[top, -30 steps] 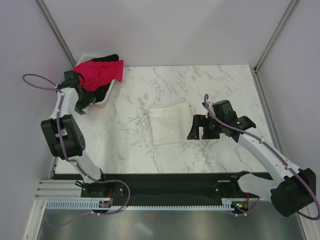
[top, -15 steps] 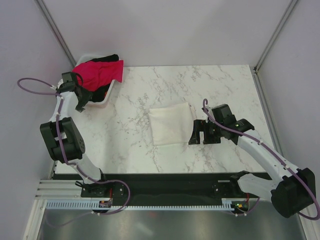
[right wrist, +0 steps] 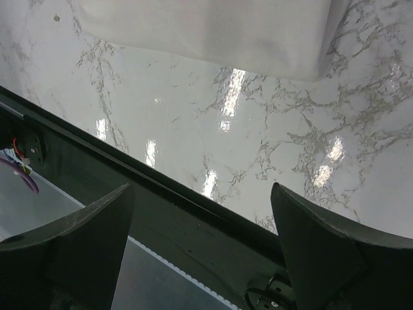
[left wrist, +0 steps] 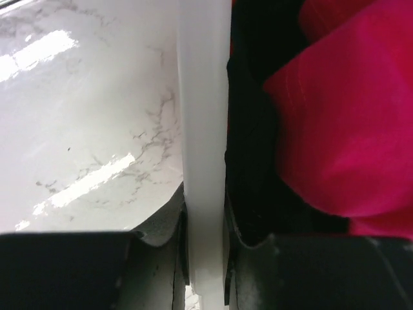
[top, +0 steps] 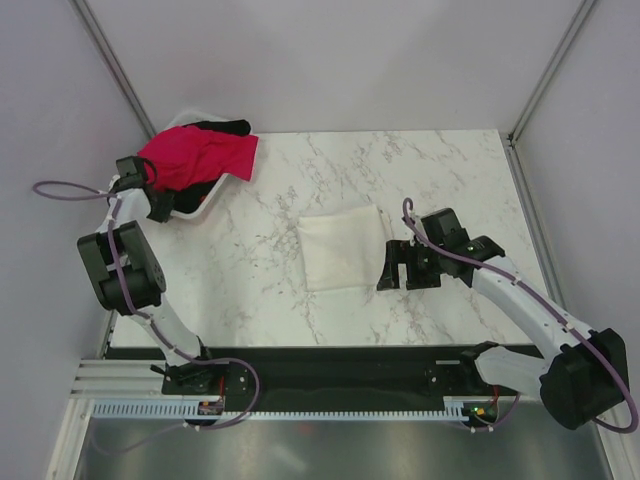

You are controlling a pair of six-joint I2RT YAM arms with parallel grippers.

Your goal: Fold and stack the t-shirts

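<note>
A folded white t-shirt (top: 342,246) lies flat on the marble table, its edge also at the top of the right wrist view (right wrist: 213,29). A red-pink t-shirt (top: 195,155) spills over a white basket (top: 190,211) at the back left, with a black t-shirt (top: 222,127) under it. In the left wrist view the red-pink shirt (left wrist: 342,116) and black cloth (left wrist: 255,129) lie inside the basket wall (left wrist: 203,129). My left gripper (top: 160,203) is shut on the basket rim. My right gripper (top: 392,268) is open and empty, just right of the white shirt.
The marble table (top: 400,170) ends at a black front rail (top: 330,365). Grey walls stand close on both sides. The basket sits at the table's back left corner.
The left gripper has moved the basket to the right and tilted it; the red-pink shirt has shifted and spread to the right. The right gripper has settled slightly lower beside the white shirt.
</note>
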